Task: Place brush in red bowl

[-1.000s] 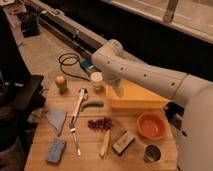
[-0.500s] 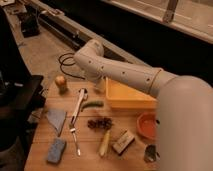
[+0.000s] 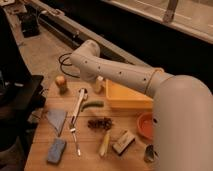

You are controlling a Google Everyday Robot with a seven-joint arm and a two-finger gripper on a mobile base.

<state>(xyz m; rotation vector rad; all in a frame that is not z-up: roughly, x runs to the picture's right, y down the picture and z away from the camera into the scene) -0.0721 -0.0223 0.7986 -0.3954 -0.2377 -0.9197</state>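
The brush (image 3: 78,106) lies on the wooden table (image 3: 90,157), left of centre. Its white handle runs toward the front and its rounded head points to the back. The red bowl (image 3: 145,125) sits at the right side, partly covered by my white arm. My arm reaches from the right foreground across the table to the back left. The gripper (image 3: 91,79) hangs at its far end, just behind the brush's head and mostly hidden by the arm. It appears open and nothing shows in it.
A yellow tub (image 3: 125,96) stands behind the bowl. Around the brush lie a fork (image 3: 76,142), a green pod (image 3: 93,105), a dark cluster (image 3: 100,123), a grey cloth (image 3: 56,120), a blue sponge (image 3: 56,150), a dark block (image 3: 123,142) and a metal cup (image 3: 149,153).
My arm has swung left, from over the yellow tub to the table's back left near the brush's head. The objects on the table have not moved.
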